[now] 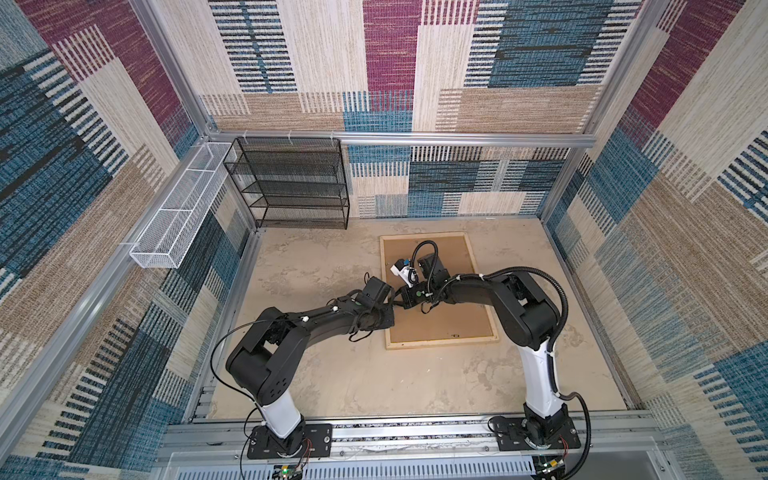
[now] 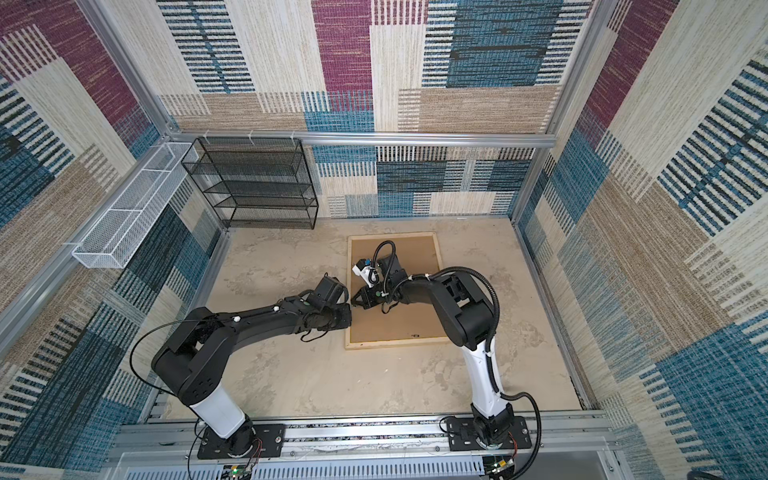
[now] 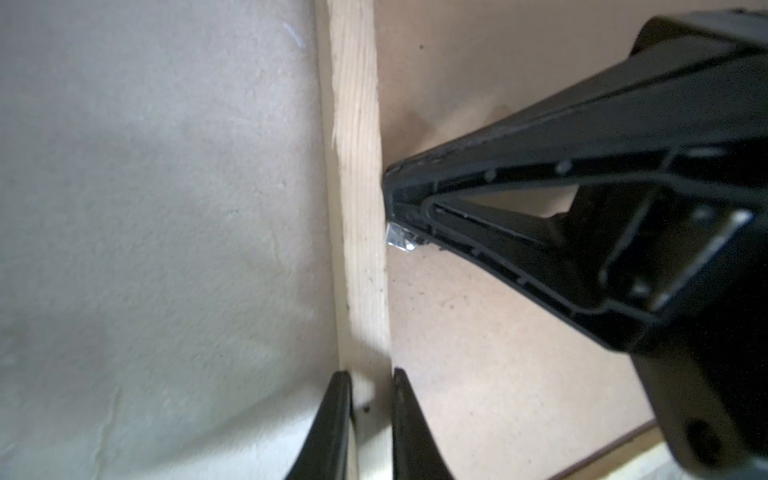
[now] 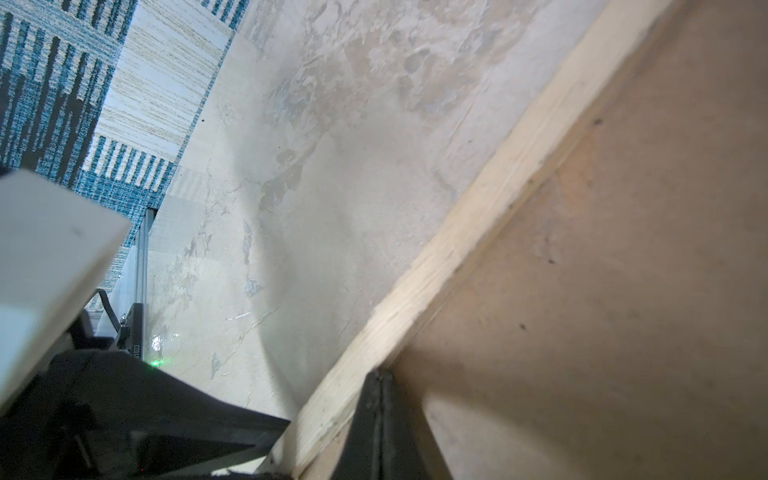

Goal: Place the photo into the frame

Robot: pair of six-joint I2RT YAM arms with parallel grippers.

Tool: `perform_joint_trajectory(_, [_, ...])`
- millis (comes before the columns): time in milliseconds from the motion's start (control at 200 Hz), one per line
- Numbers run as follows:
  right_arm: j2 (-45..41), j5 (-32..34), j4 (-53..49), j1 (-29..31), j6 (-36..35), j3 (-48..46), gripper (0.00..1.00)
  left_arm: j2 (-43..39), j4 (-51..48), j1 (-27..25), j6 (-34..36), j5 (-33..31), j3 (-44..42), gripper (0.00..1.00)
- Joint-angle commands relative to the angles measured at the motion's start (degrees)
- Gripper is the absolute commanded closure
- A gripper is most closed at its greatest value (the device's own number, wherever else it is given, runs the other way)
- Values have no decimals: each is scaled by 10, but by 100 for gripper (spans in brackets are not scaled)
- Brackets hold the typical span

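Frame: your large rectangular frame of thin pale wood strips (image 1: 442, 344) (image 2: 399, 345) lies flat and back side up on the mottled beige tabletop (image 1: 332, 374).
Backing: inside the frame's strips you see the plain brown backing board (image 1: 440, 320) (image 2: 415, 266).
Left claw: your left claw (image 3: 370, 374) is clamped on the frame's left strip (image 3: 357, 208), one black finger (image 3: 343, 399) on the strip's outer side over the tabletop, the other on its inner side over the board (image 3: 478, 353).
Right claw: your right claw (image 3: 388, 199) (image 4: 380, 374) has its jaws pressed together and holds nothing. Its tip sits low over the board at the inner edge of the same left strip (image 4: 478, 232), further along the strip from your left claw.
Metal tab: a small shiny metal tab (image 3: 401, 241) lies at that inner edge, just beside your right claw's tip. You cannot tell whether the tip touches it.
Rack: the black wire-mesh shelf rack (image 1: 286, 183) (image 2: 253, 183) stands beyond the frame's far left corner, well apart from it.
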Motion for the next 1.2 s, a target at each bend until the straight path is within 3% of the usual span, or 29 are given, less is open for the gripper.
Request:
perform_joint_trajectory(0, [5, 26, -74, 6, -14, -23, 100, 18, -13, -3, 37, 40, -4, 100])
perform_joint_trajectory(1022, [12, -45, -100, 18, -57, -42, 100, 32, -20, -3, 46, 46, 12, 100])
perform_joint_trajectory(1197, [8, -22, -87, 14, -42, -38, 100, 32, -22, -3, 45, 45, 12, 100])
